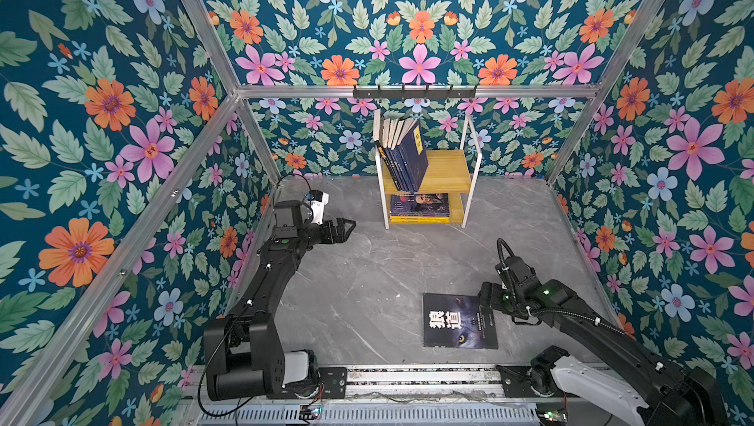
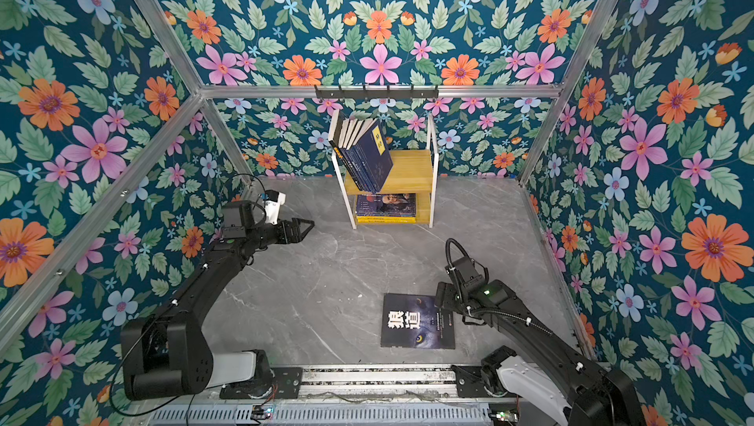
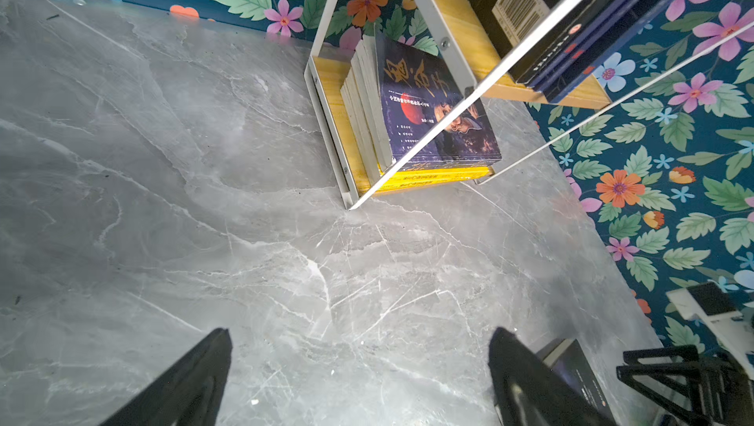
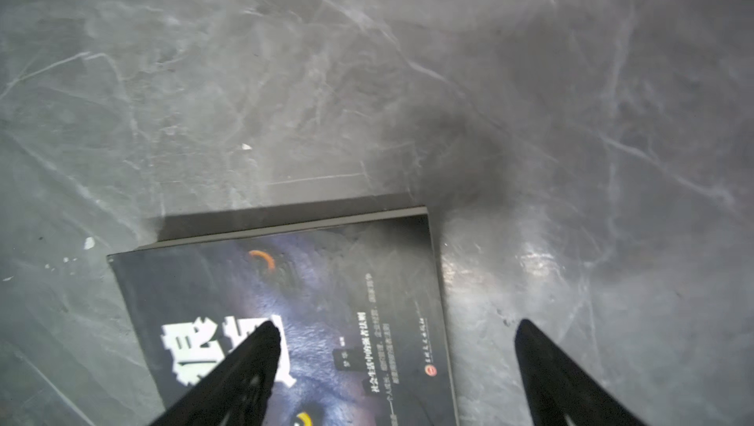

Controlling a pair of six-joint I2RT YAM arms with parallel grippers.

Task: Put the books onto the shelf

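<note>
A black wolf-eye book [image 1: 459, 322] [image 4: 306, 322] lies flat near the table's front right. My right gripper [image 4: 395, 326] hovers open over its right edge, one finger above the cover and one above bare table; nothing is held. In both top views its wrist hides the fingers. The shelf [image 1: 449, 171] [image 3: 424, 16] stands at the back. Several navy books [image 1: 408, 154] lean on its upper board, and a few more [image 1: 420, 205] [image 3: 428, 110] lie stacked on the lower board. My left gripper [image 1: 351, 226] [image 3: 361, 334] is open and empty, left of the shelf's front.
A black hook rail [image 1: 414, 92] hangs on the back wall above the shelf. Floral walls close in the grey marble table [image 1: 367, 281] on three sides. An aluminium rail [image 1: 408, 379] with both arm bases runs along the front edge.
</note>
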